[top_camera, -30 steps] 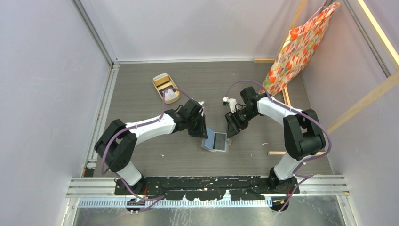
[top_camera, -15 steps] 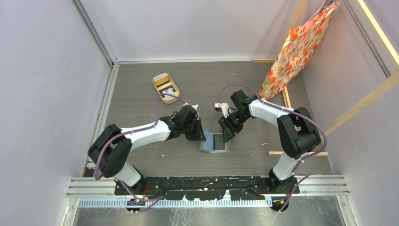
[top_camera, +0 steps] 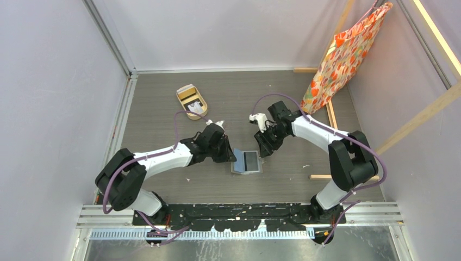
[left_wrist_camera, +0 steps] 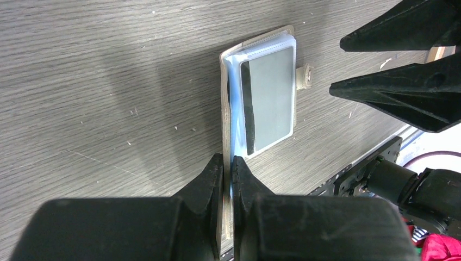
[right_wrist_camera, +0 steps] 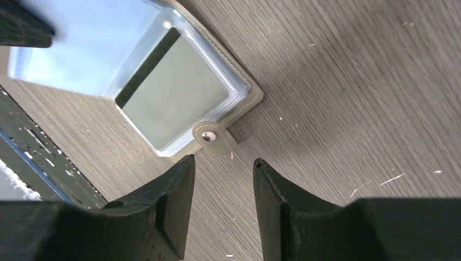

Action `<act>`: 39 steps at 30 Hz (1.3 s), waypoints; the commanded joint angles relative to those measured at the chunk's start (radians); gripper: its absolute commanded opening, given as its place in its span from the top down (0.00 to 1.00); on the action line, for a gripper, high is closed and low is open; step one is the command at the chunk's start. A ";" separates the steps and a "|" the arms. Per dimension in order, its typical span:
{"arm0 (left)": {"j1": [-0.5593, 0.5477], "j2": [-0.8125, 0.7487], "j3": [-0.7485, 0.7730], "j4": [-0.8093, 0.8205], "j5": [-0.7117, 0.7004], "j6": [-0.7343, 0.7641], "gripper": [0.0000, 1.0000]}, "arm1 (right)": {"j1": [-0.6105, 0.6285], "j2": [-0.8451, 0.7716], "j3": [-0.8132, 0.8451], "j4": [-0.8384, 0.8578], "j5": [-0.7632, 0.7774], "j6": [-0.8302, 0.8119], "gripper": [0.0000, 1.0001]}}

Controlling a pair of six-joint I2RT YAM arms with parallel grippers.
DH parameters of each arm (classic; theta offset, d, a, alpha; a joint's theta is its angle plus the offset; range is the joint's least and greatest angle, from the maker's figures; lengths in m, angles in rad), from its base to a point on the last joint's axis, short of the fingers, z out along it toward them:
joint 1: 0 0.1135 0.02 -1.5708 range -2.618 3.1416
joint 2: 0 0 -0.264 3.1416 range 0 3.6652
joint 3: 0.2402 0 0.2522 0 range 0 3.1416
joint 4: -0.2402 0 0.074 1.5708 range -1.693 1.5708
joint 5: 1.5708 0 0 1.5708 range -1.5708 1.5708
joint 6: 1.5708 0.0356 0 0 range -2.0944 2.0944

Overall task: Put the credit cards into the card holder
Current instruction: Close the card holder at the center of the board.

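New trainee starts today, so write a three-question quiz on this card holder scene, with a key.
1. True or false: the card holder lies folded shut on the table.
2. The left jaws are: A) wide open in mid-air; B) shut on the card holder's edge; C) gripping a loose card.
3. Name the part of the card holder closest to the open right jaws.
Key: 1 false, it lies open with a grey card in a sleeve. 2 B. 3 the snap tab.

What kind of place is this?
Most likely a lab data-collection booth: plain pale walls enclose a wood-grain table, a metal rail runs along its near edge, and a patterned bag hangs from a wooden frame.
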 commanded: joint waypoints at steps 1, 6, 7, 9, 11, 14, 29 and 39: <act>-0.004 -0.035 -0.009 0.085 -0.010 -0.043 1.00 | 0.001 -0.061 -0.025 0.058 -0.069 0.055 0.51; -0.004 -0.039 -0.048 0.155 -0.006 -0.123 1.00 | 0.013 -0.046 -0.040 0.117 -0.067 0.151 0.52; -0.004 -0.041 -0.051 0.166 -0.008 -0.130 1.00 | 0.022 -0.044 -0.041 0.129 -0.052 0.169 0.52; -0.004 -0.044 -0.058 0.179 -0.010 -0.144 1.00 | 0.045 -0.043 -0.048 0.150 -0.015 0.183 0.52; -0.004 -0.050 -0.061 0.181 -0.013 -0.151 1.00 | 0.070 -0.039 -0.055 0.178 0.046 0.204 0.52; -0.004 -0.059 -0.064 0.181 -0.020 -0.157 1.00 | 0.102 -0.016 -0.050 0.197 0.147 0.218 0.51; -0.004 -0.068 -0.075 0.171 -0.051 -0.150 1.00 | 0.147 -0.053 -0.051 0.206 0.355 0.159 0.72; -0.004 -0.069 -0.077 0.164 -0.069 -0.142 1.00 | 0.135 -0.084 -0.052 0.195 0.391 0.151 0.70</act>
